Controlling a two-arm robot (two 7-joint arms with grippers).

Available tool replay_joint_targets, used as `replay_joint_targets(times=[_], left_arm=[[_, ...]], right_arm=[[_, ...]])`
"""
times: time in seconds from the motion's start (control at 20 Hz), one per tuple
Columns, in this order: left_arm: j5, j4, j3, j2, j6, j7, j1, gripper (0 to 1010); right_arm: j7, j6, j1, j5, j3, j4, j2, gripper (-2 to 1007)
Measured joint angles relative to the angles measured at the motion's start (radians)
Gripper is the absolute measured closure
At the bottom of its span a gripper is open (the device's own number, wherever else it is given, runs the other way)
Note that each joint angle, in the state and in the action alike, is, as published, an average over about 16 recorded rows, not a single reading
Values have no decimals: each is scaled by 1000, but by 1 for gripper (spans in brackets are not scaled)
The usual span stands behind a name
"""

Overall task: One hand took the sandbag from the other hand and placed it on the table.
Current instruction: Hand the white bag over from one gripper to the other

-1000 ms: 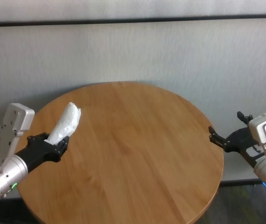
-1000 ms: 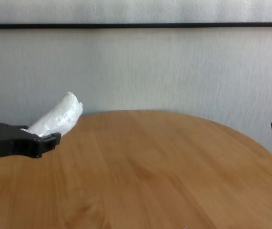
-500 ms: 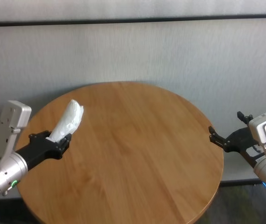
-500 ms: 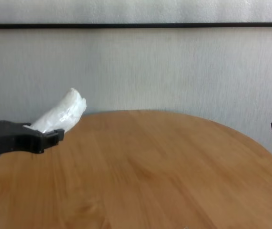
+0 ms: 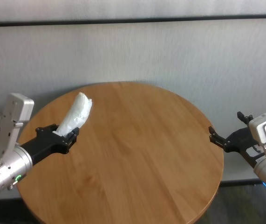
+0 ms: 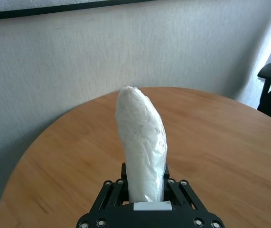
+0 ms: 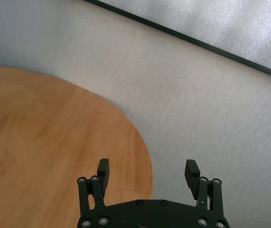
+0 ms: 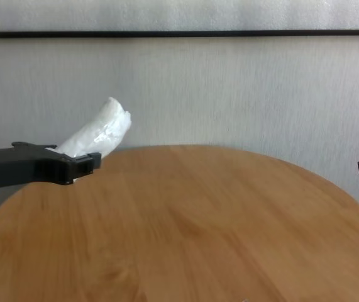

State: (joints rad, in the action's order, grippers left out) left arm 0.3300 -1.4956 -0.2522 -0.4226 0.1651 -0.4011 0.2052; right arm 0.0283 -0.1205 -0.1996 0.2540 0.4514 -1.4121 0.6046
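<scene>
L gripper (image 5: 66, 136) fingers pinch sandbag (image 5: 76, 116) by its lower end, held tilted above table (image 5: 137, 154) left side; R gripper (image 5: 227, 138) off right edge, fingers spread w/ nothing between.

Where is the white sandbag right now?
The crinkled white oblong sandbag is held in the left gripper, raised over the left side of the round wooden table.

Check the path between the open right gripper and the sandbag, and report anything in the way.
Nothing visible blocks it. The left gripper holds the sandbag up over the table's left side; the right gripper waits open off the right edge, with only bare wood between them.
</scene>
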Motion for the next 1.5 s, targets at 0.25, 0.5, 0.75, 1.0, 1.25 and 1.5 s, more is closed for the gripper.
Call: replay_joint_targets(times=[0.25,0.5,0.75,1.0,1.25,1.5], left_arm=[[12,-18,-19,0,4,1,9,650],[21,-41,-41,3,11,6,14,650],[29,-67,-65,7,18,9,17,650],[34,-91,-90,11,23,11,20,650],[37,-109,-115,19,25,12,28,650],[40,-123,-137,28,25,12,39,650]], right_arm=[[0,0,0,0,0,0,0,4],[0,0,0,0,0,0,0,4],[0,0,0,0,0,0,0,4],[0,0,0,0,0,0,0,4],[0,0,0,0,0,0,0,4],[0,0,0,0,0,0,0,4]])
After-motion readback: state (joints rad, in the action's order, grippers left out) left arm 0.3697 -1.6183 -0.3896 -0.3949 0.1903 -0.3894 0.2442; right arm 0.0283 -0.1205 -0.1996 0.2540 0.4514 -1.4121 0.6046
